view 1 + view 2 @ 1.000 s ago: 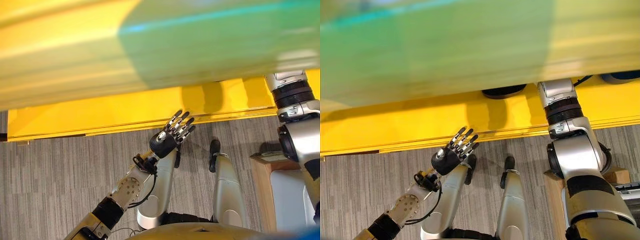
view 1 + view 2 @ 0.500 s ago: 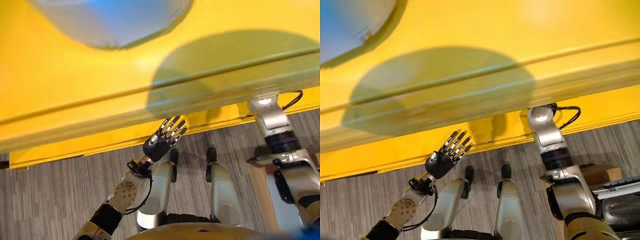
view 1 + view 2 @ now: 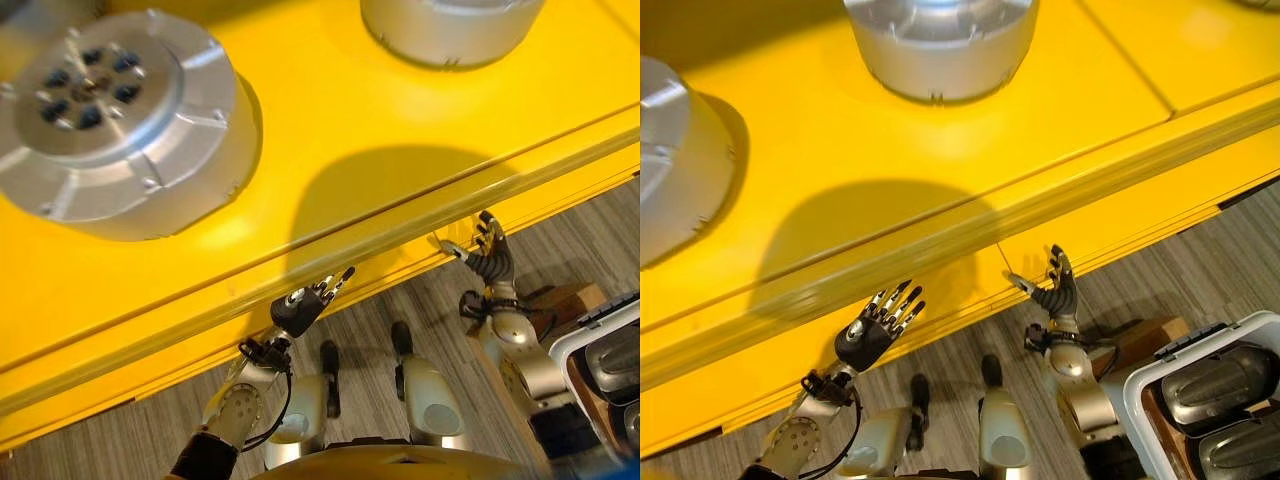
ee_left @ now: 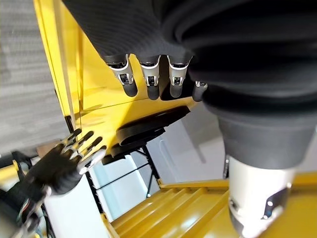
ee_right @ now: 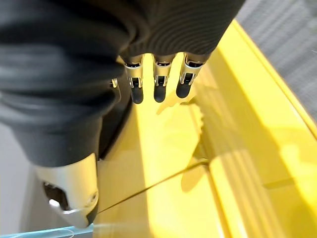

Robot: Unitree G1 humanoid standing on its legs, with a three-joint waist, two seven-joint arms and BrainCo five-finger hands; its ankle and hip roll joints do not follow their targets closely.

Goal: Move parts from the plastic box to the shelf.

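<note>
Industrial workshop or warehouse setting: yellow steel shelf (image 3: 330,130) carrying machined silver metal parts (image 3: 120,120), grey carpet-tile floor (image 3: 100,445), white plastic box (image 3: 1160,375) of dark parts alongside.

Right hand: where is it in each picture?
Left eye view: right hand at lower right, fingers up by the shelf edge.
Right eye view: right of centre, under that edge.
Left wrist view: beyond the left hand, fingers spread.
Right wrist view: its own fingers over the shelf.
Shared landmark: yellow shelf.
</note>
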